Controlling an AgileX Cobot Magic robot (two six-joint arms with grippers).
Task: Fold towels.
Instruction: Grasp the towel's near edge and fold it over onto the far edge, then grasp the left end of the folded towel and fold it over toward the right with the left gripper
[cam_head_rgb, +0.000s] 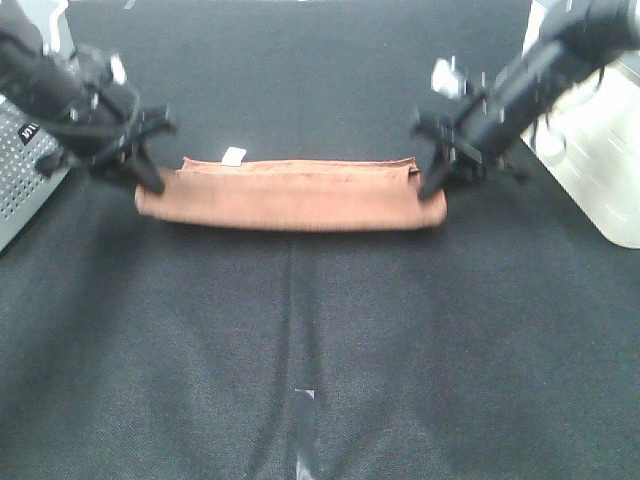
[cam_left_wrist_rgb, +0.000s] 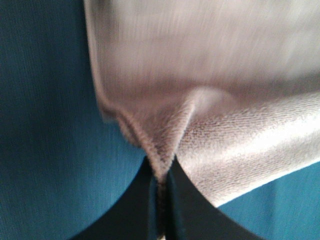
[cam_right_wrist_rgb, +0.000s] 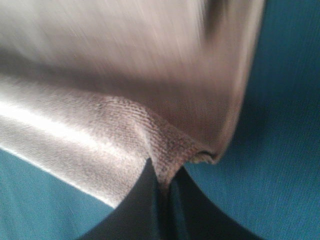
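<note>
The reddish-brown towel (cam_head_rgb: 290, 195) lies folded into a long narrow band across the dark table, with its small white tag (cam_head_rgb: 234, 155) on the far edge near the left end. My left gripper (cam_head_rgb: 155, 183) is shut on the towel's left end; the left wrist view shows the cloth (cam_left_wrist_rgb: 210, 100) pinched between its closed fingers (cam_left_wrist_rgb: 175, 210). My right gripper (cam_head_rgb: 430, 187) is shut on the towel's right end; the right wrist view shows the cloth (cam_right_wrist_rgb: 125, 90) pinched between its fingers (cam_right_wrist_rgb: 145, 205). Both wrist views are blurred.
A grey perforated box (cam_head_rgb: 22, 170) stands at the left edge of the table. A white container (cam_head_rgb: 600, 150) stands at the right edge. A strip of tape (cam_head_rgb: 304, 430) marks the dark cloth (cam_head_rgb: 320, 340) near the front middle.
</note>
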